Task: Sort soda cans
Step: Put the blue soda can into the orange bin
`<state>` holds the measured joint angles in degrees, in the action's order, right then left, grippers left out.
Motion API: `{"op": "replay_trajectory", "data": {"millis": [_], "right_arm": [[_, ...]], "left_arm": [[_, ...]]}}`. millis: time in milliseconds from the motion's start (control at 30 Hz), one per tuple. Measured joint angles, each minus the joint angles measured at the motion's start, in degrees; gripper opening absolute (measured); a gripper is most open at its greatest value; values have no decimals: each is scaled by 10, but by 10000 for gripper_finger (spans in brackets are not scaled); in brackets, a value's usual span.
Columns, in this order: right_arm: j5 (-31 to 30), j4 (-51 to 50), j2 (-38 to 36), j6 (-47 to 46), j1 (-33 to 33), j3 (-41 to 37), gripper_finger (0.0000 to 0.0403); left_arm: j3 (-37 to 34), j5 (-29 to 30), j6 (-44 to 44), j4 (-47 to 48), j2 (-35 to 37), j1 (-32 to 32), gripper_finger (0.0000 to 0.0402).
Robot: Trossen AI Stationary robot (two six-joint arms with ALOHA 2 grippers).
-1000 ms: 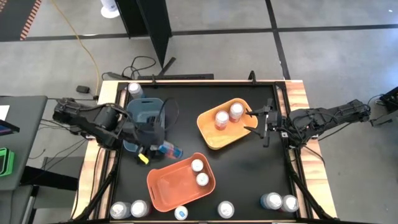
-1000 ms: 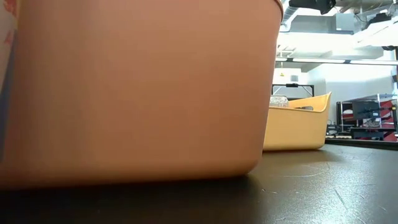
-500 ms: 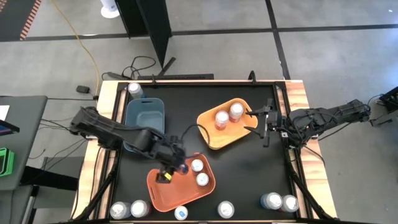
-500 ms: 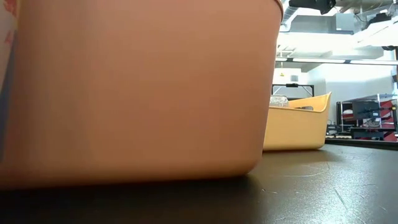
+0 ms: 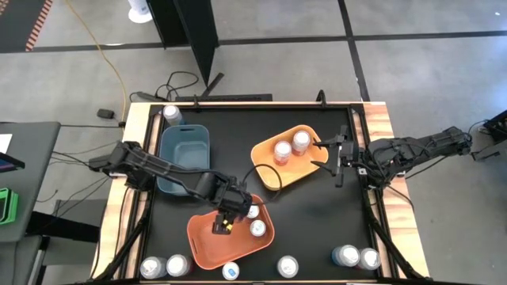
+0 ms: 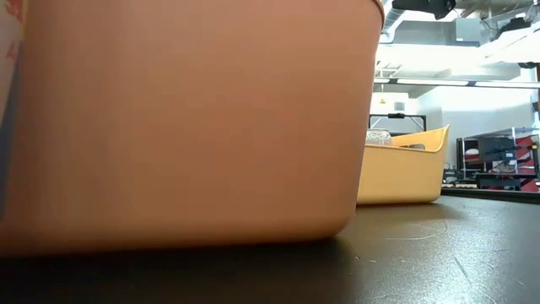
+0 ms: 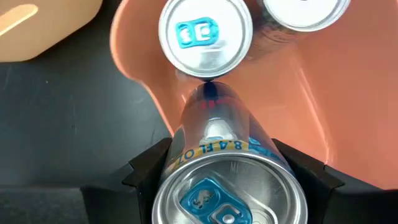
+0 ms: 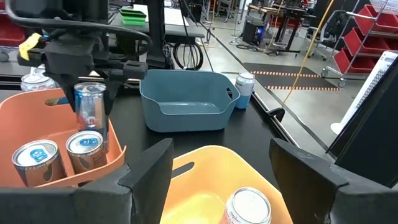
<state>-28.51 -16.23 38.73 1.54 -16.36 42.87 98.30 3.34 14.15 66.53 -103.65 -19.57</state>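
My left gripper reaches over the salmon-orange bin and is shut on a silver, blue-labelled soda can. This can hangs beside two cans standing in that bin. The right wrist view shows the held can upright below the left gripper. My right gripper waits open at the table's right side, next to the yellow bin, which holds two pink-red cans. Several more cans stand along the near edge. My left gripper pinches the can by its upper part, just below the rim, with one finger on each side. The fingers come from above, pointing down, along the can. The can hangs upright with its lower end down in the orange bin.
An empty blue bin sits at the far left, with one can beyond it at the corner. In the low view the orange bin's wall fills most of the picture and the yellow bin stands behind. Bare black table lies between the bins and the right arm.
My left gripper has swung from the blue bin's near side toward the table's right and near edge, carrying the can. It now stands over the orange bin with the can upright.
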Motion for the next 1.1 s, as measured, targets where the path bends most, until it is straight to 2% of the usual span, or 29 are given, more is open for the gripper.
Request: {"op": "replay_trajectory", "data": {"millis": [1100], "right_arm": [[0, 0, 0, 4, -2, 0, 281]], "left_arm": [[-1, 15, -14, -8, -61, 29, 229]]}}
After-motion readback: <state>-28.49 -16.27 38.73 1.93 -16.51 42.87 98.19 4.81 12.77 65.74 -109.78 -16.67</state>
